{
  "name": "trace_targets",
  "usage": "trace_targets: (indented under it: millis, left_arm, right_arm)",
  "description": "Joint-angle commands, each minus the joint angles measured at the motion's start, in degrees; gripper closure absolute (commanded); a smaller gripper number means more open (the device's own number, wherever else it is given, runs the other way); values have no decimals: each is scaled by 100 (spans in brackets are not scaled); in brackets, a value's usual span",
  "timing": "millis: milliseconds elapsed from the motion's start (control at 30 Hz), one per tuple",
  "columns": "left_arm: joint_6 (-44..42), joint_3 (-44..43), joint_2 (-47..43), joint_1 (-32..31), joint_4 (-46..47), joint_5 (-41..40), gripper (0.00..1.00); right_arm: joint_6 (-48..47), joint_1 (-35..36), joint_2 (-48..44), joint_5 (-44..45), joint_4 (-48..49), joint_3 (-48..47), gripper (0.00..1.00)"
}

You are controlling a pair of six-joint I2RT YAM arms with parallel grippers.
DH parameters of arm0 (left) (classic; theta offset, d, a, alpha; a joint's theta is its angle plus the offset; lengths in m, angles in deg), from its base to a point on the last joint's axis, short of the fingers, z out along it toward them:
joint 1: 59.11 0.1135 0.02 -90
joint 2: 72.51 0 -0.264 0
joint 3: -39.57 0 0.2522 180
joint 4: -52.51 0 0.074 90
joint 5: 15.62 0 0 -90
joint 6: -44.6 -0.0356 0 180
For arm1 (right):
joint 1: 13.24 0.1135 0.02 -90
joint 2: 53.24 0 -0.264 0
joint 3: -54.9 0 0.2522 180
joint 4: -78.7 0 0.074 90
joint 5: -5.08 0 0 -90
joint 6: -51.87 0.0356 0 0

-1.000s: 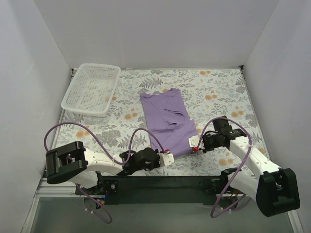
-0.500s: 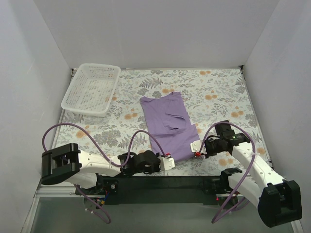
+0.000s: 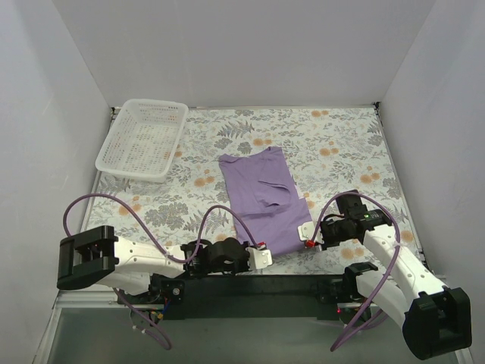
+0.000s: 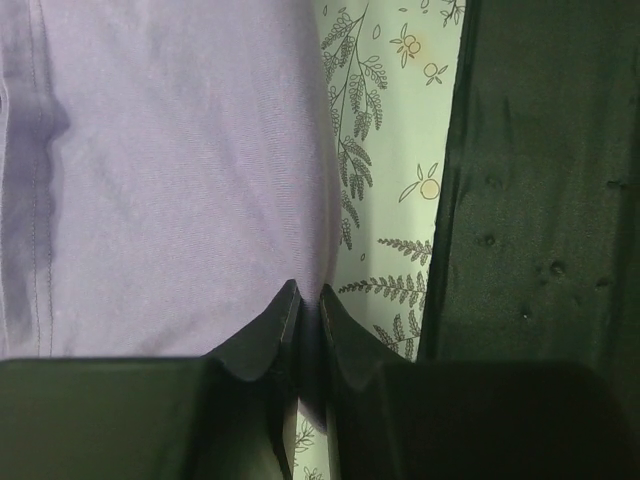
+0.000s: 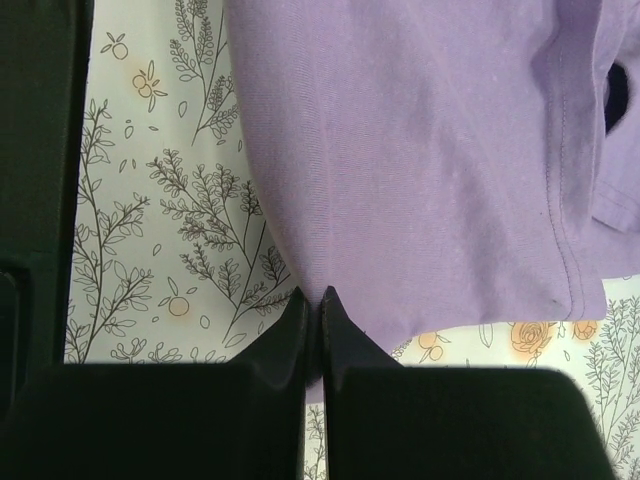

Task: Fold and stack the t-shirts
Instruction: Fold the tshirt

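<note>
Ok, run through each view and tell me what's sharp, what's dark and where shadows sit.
Top external: evenly lit, sharp, no glare. Left wrist: t-shirt weave crisp, left gripper a near-black silhouette. Right wrist: stitching sharp, right gripper just as dark, shadow inside the fold at the right edge.

Bright, even light; soft shadows

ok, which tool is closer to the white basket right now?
Left. The left tool is shut on the shirt's near left corner, nearer the arms and right of the basket. The right tool grips the near right corner, farther from it.
</note>
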Motion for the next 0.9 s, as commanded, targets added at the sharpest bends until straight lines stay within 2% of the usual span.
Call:
trace_targets:
  millis: [0, 467, 600, 700, 867]
  left_arm:
    - [88, -27, -245, -78, -357, 159, 100]
    - [-52, 201, -763, -130, -287, 141, 100]
    - [-316, 289, -931, -34, -164, 62, 100]
    - [-457, 263, -1062, 396, -76, 202, 100]
    - [-817, -9, -1011, 1845, 319, 930, 100]
  right_arm:
    - [11, -10, -93, 113, -248, -214, 99]
    - [90, -19, -14, -142, -441, -609, 99]
    - [291, -19, 390, -204, -275, -1179, 99]
    - [660, -19, 934, -143, 6, -1593, 99]
    - [1117, -10, 2048, -134, 498, -2551, 99]
